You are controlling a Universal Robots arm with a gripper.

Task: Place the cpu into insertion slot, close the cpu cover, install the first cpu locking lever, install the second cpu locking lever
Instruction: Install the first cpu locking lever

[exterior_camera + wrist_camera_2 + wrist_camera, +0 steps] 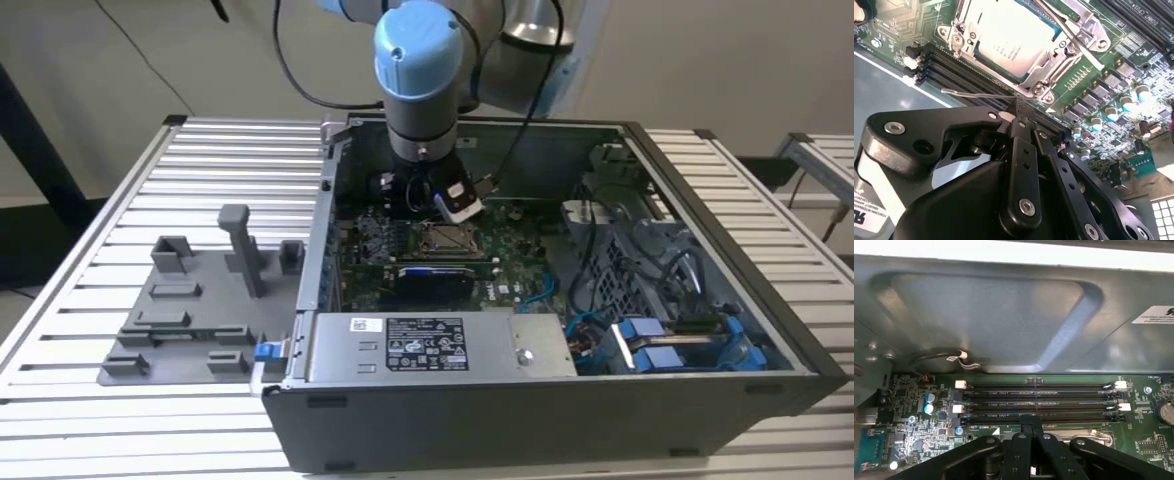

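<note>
The cpu (1009, 35) is seated under the lowered cpu cover (1054, 55). The pincer (1021, 105) is held closed beside a locking lever (974, 93), probably for pushing rather than gripping.

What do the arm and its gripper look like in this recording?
The arm has a grey tubular body with rounded light-blue joint caps. Black cables loop beside it, and a small white-and-black module sits at its wrist. The gripper is matte black, with flat linkage bars pinned by silver screws that narrow towards the tip in both wrist views.
</note>
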